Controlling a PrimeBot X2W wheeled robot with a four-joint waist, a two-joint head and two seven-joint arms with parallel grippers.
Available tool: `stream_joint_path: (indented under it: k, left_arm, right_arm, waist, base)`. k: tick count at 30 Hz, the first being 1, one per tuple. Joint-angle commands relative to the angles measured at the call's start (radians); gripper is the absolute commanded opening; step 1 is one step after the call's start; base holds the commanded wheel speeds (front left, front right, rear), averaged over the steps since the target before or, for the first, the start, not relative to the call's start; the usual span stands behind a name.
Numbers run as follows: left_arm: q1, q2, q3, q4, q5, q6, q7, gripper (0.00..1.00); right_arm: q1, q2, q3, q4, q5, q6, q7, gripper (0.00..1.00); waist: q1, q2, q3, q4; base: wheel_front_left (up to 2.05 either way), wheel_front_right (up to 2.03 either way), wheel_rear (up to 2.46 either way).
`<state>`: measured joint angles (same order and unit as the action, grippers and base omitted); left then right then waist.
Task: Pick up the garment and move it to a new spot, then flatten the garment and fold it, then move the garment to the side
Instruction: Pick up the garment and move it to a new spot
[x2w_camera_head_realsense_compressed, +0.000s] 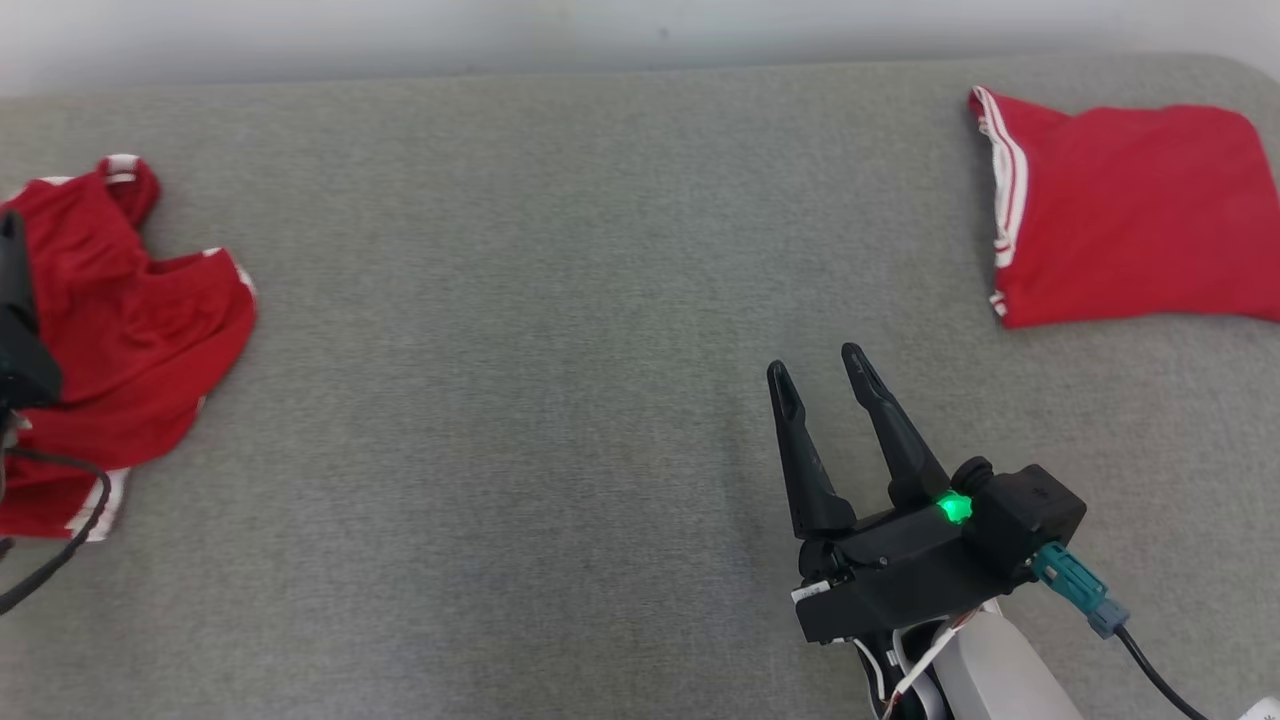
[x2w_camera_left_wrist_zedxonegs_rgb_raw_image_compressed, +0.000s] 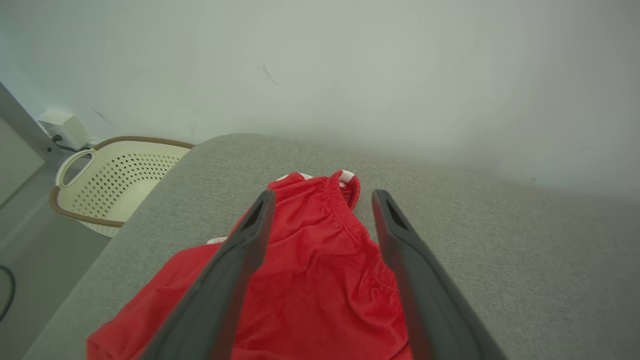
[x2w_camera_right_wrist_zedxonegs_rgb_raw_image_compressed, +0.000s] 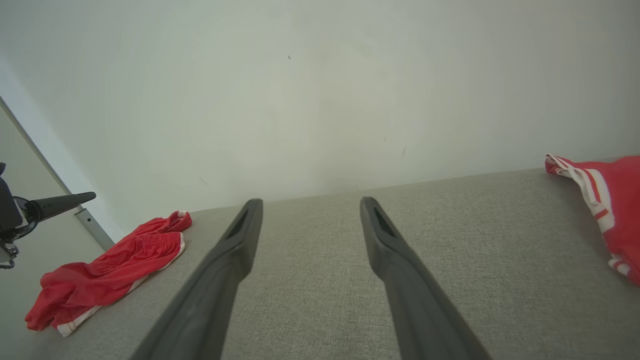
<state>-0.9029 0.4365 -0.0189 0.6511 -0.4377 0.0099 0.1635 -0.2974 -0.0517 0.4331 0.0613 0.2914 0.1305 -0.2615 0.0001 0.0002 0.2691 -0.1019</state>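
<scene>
A crumpled red garment (x2w_camera_head_realsense_compressed: 130, 320) with white trim lies at the left end of the grey padded table (x2w_camera_head_realsense_compressed: 520, 300). My left gripper (x2w_camera_left_wrist_zedxonegs_rgb_raw_image_compressed: 324, 197) hovers over it, fingers spread open on either side of its elastic waistband, gripping nothing. In the head view the left arm's dark housing (x2w_camera_head_realsense_compressed: 22, 340) covers part of the cloth at the left edge. My right gripper (x2w_camera_head_realsense_compressed: 815, 362) stands open and empty over bare table at the lower right, far from the garment (x2w_camera_right_wrist_zedxonegs_rgb_raw_image_compressed: 110, 265). Its fingers (x2w_camera_right_wrist_zedxonegs_rgb_raw_image_compressed: 235, 240) point at the back wall.
A second red garment (x2w_camera_head_realsense_compressed: 1130, 215) with white stripes lies folded flat at the table's far right corner. Off the table's left end, a cream perforated basket (x2w_camera_left_wrist_zedxonegs_rgb_raw_image_compressed: 145, 140) with a brown rim sits on the floor. A pale wall runs behind the table.
</scene>
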Motion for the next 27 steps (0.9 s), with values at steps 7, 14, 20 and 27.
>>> stream_joint_path:
  k: [7, 14, 20, 27]
  left_arm:
    - [-0.062, 0.032, -0.052, 0.163, 0.04, -0.027, 0.054, 1.0]
    - [-0.098, 0.038, -0.084, 0.31, 0.037, -0.045, 0.141, 1.0]
    - [-0.136, 0.03, -0.115, 0.403, 0.049, -0.037, 0.235, 1.0]
    - [-0.152, 0.029, -0.146, 0.432, 0.067, -0.059, 0.208, 0.0]
  right_arm:
    - [-0.01, 0.002, 0.005, 0.003, 0.006, 0.001, -0.005, 1.0]
    - [-0.01, 0.002, 0.008, 0.0, 0.006, 0.001, -0.005, 1.0]
    - [-0.014, 0.002, 0.008, -0.001, -0.003, 0.001, -0.005, 1.0]
    - [-0.02, 0.002, 0.009, 0.006, -0.009, 0.001, -0.005, 1.0]
  waist:
    - [-0.0001, -0.0002, 0.043, -0.064]
    - [-0.0001, -0.0002, 0.054, -0.082]
    - [-0.0001, -0.0002, 0.064, -0.086]
    - [-0.0001, -0.0002, 0.069, -0.087]
  base:
    - [0.0, 0.0, 0.0]
    - [0.0, 0.0, 0.0]
    - [0.0, 0.0, 0.0]
    - [0.0, 0.0, 0.0]
